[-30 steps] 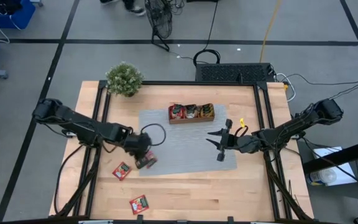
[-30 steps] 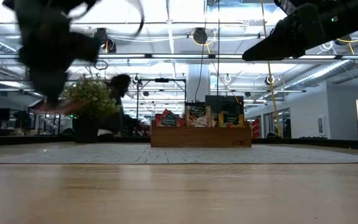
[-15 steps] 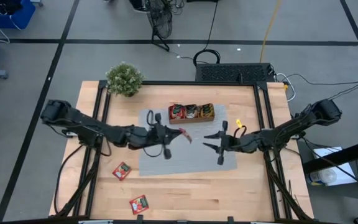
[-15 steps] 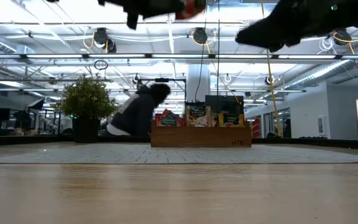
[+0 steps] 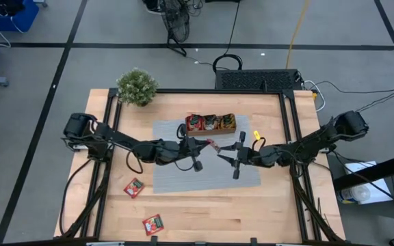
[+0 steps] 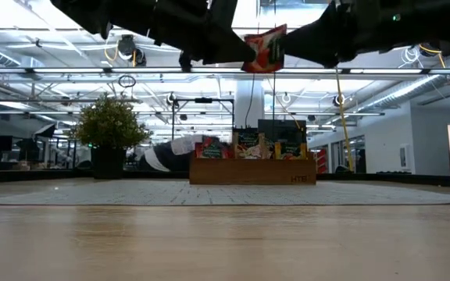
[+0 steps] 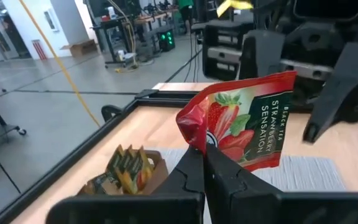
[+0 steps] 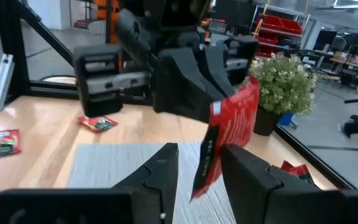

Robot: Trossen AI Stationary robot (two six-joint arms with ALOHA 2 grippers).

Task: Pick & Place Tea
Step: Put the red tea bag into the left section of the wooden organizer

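A red strawberry tea packet (image 7: 247, 124) hangs high over the grey mat (image 5: 204, 171), with my left gripper (image 7: 204, 152) shut on it. The same tea packet (image 6: 264, 48) shows between both arms in the low view. My right gripper (image 8: 199, 152) faces the left one at the mat's middle. It is open, one finger on either side of the tea packet (image 8: 229, 130), which it sees edge-on. The wooden tray (image 5: 211, 124) at the mat's far edge holds more tea. Two red tea packets (image 5: 134, 186) (image 5: 152, 224) lie flat on the wood at the near left. My left gripper pinches the packet's crumpled lower corner (image 7: 194, 138) between its two fingers. The fingers lie about level and point toward the table's right. The packet stands up past the fingertips, slightly tilted, printed face toward the wrist camera, lifted clear of the mat.
A potted plant (image 5: 137, 87) stands at the table's far left corner. Both arms meet over the mat just in front of the tray. Bare wood lies along the near edge (image 5: 238, 219).
My left gripper has carried the red packet from the mat's near left corner up and toward the table's right and far side. It has tipped from pointing down to about level. The packet is now between my right gripper's fingers. My right gripper has edged toward the table's left.
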